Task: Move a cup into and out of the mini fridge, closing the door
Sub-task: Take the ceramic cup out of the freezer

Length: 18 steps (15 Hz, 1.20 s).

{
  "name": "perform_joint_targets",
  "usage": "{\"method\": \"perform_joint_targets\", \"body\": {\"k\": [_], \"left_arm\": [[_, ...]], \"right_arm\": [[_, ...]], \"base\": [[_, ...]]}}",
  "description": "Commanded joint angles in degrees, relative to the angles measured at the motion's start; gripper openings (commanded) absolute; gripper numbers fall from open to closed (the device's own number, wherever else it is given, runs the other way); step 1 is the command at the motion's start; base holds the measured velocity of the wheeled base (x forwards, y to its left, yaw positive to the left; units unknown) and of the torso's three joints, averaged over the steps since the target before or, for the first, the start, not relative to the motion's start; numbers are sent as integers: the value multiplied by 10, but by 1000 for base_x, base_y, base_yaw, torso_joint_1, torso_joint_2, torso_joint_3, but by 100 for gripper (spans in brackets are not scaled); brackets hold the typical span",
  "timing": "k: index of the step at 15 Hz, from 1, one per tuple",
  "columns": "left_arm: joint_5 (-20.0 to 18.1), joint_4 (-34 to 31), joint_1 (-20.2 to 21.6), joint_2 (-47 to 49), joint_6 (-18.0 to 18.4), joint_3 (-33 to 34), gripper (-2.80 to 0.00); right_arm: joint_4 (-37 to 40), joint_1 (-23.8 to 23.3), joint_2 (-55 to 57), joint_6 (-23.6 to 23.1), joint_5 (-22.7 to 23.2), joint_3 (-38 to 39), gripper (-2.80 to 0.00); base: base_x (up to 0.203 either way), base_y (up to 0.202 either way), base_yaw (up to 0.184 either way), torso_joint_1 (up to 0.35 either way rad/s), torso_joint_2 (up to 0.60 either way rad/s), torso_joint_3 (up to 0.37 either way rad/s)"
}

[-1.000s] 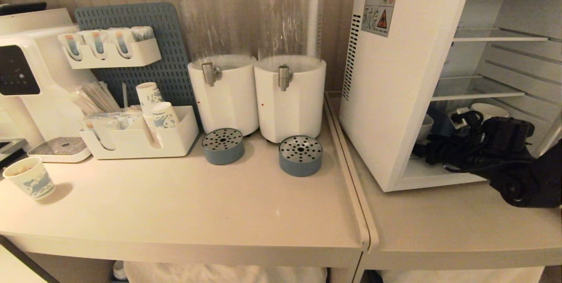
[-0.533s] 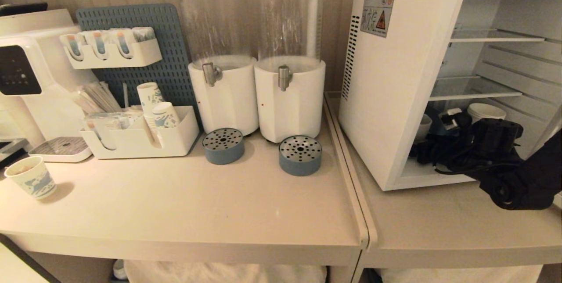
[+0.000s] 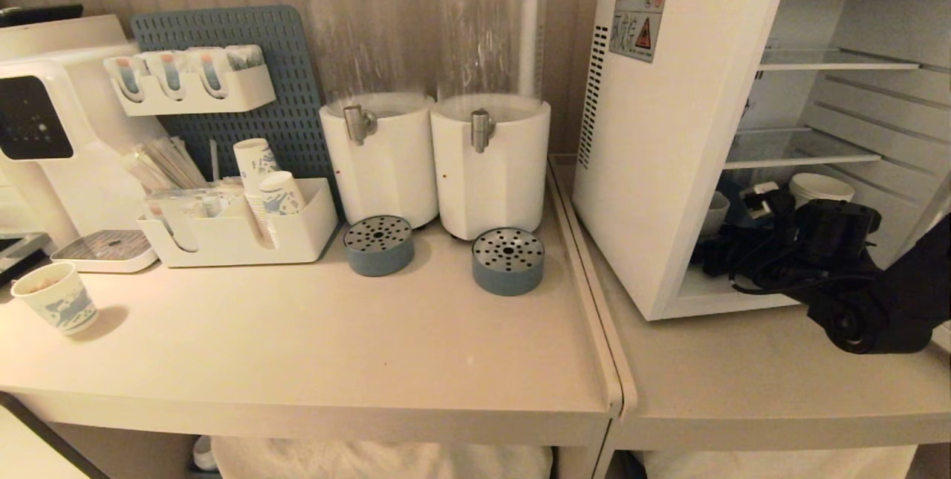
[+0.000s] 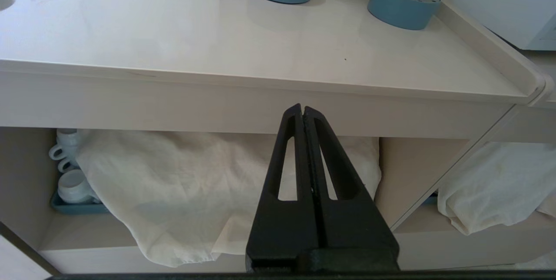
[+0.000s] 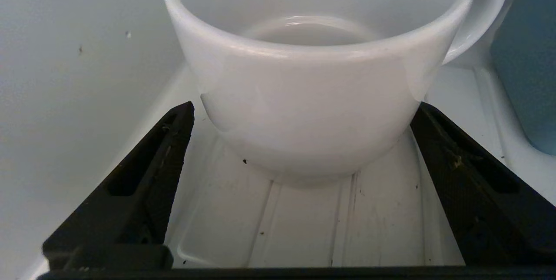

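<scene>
Right end effector [image 5: 304, 184]: fingers spread wide, one either side of the cup [image 5: 310, 93], inside the mini fridge [image 3: 669, 130] on its ribbed white floor; contact with the cup cannot be told. Left end effector [image 4: 302, 110]: fingers pressed together, below the front edge of the beige surface [image 3: 297, 345]. Two drink dispensers [image 3: 438, 93] behind.

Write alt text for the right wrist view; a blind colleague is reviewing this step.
The open right pincer straddles the white cup, one finger on each side, neither clearly pressing it. The cup stands upright on the ribbed floor of the mini fridge, handle to the right.
</scene>
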State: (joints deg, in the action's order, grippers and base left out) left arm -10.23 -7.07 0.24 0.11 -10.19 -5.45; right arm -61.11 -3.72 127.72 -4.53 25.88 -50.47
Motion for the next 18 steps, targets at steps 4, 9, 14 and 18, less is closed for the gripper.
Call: {"method": "perform_joint_targets", "body": {"k": [4,9,14,18], "left_arm": [[-1,-1,0,0,0,0,-280],[-1,-1,0,0,0,0,-280],[-1,-1,0,0,0,0,-280],[-1,-1,0,0,-1,0,-280]], "right_arm": [[-4,-7,10,-4,-11,-14,0],[-4,-10,6,-4,-11,-16,0],[-5,-22,0,-4,-10,-16,0],[-5,-29,-5,-2,-8,-14,0]], "base": [[0,0,0,0,0,0],[0,0,0,0,0,0],[0,0,0,0,0,0],[0,0,0,0,0,0]]}}
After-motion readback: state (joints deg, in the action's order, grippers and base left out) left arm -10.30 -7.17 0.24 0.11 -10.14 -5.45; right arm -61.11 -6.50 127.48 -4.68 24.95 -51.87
